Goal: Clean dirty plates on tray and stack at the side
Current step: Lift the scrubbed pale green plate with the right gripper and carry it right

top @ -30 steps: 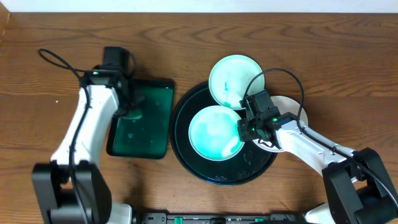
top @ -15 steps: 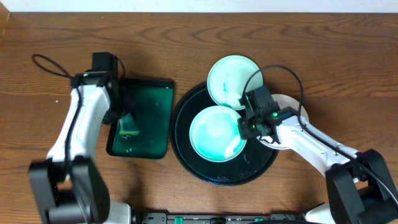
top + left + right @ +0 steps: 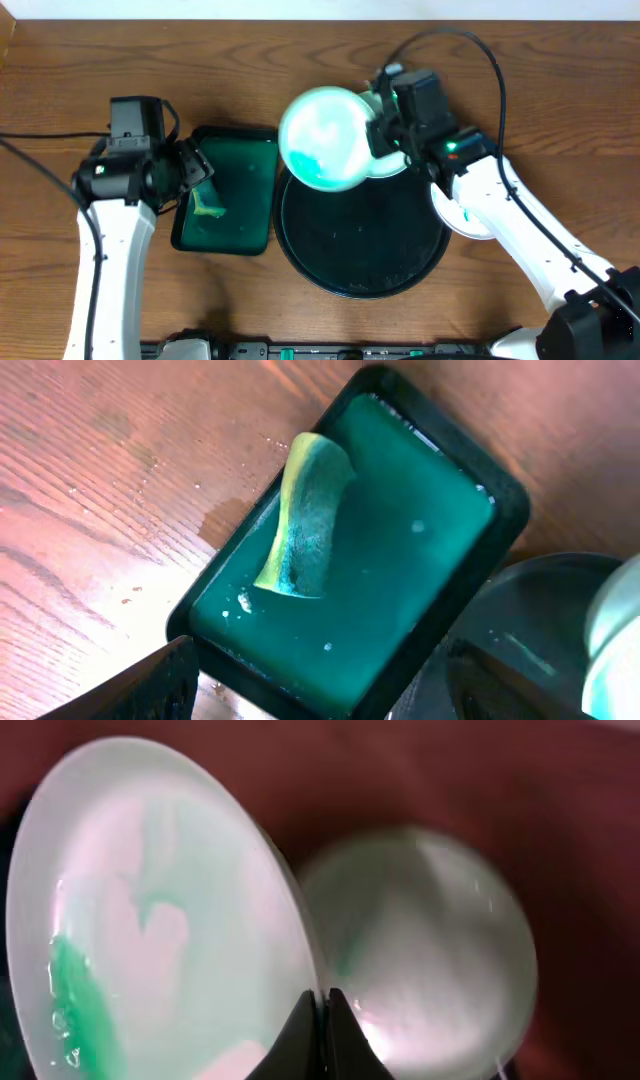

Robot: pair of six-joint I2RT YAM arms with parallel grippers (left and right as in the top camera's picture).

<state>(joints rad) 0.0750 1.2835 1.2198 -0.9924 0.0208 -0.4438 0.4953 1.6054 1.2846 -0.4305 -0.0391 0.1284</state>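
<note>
My right gripper [image 3: 380,135] is shut on the rim of a dirty plate [image 3: 325,138] with green smears, held tilted in the air over the back edge of the round black tray [image 3: 365,250]. In the right wrist view the plate [image 3: 150,920] has its rim pinched between the fingers [image 3: 322,1020]. A second plate [image 3: 430,950] lies behind it, blurred. My left gripper [image 3: 195,170] hangs open over the left side of the green basin [image 3: 245,160]. A yellow-green sponge [image 3: 305,515] lies loose in the basin [image 3: 430,560], apart from the fingers [image 3: 150,680].
A white plate [image 3: 470,218] rests on the table right of the tray, partly under my right arm. Water drops spot the wood left of the basin [image 3: 130,510]. The tray's rim [image 3: 540,620] lies close to the basin's right side.
My left gripper opened, dropped the sponge in the basin and drew back to the left. My right gripper lifted the plate off the tray and carried it back and left.
</note>
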